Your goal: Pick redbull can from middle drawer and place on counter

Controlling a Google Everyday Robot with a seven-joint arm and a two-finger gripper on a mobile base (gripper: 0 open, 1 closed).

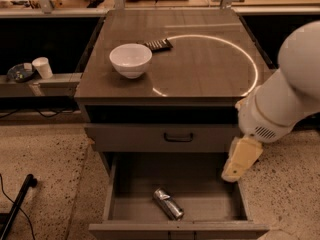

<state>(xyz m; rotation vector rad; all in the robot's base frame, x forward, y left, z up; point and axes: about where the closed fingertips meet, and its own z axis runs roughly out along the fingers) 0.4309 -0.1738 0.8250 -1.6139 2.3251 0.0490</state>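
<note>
The redbull can [168, 203] lies on its side on the floor of the open middle drawer [205, 184], near the front and a little left of centre. The counter [205, 64] is above, with a bright ring reflection. My white arm comes in from the right. Its cream-coloured gripper [236, 170] hangs over the drawer's right wall, to the right of the can, above it and apart from it. Nothing shows in the gripper.
A white bowl [130, 59] and a dark ridged flat object [158, 45] sit on the counter's left half. A shut drawer front with a black handle [179, 137] is above the open drawer. A paper cup [43, 67] stands on a low shelf at left. A black pole [17, 204] lies on the floor at left.
</note>
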